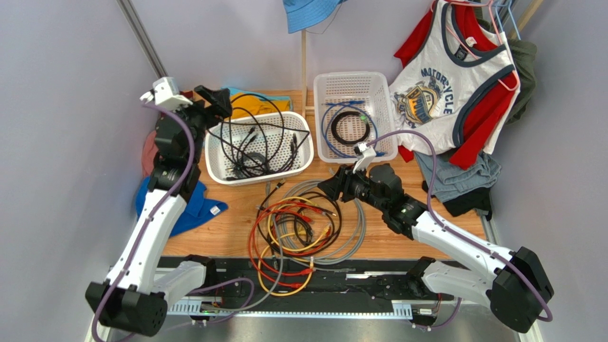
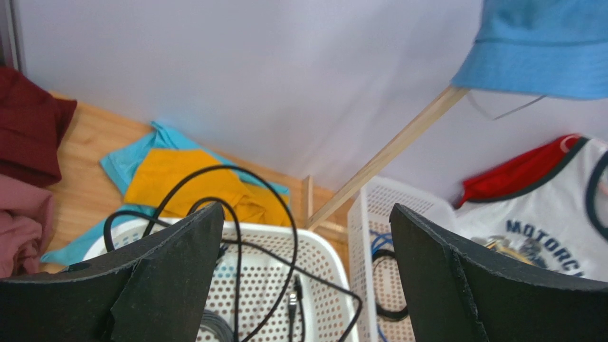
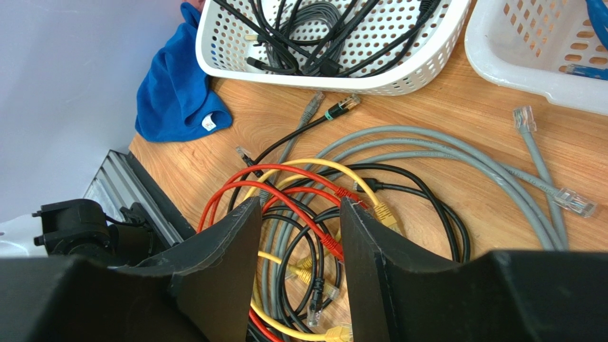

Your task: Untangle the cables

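Here, right tool (image 3: 300,208) half-open above cables (image 3: 322,171)

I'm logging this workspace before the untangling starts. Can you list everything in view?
tangled cables: one pile, red, orange, yellow, black, grey, mid-table
left basket: one, white, behind the pile
black cables: several, in the left basket
right basket: one, white, beside the left one
coiled cables: two, blue and black, in the right basket
blue cloth: one, left of the pile
yellow and teal cloth: one heap, behind the left basket
hat: one, blue, top centre
shirt: one, white and red, hanging far right
table: one, wooden, underneath
left fingers: two, black, open, above the left basket
right fingers: two, black, open, above the pile
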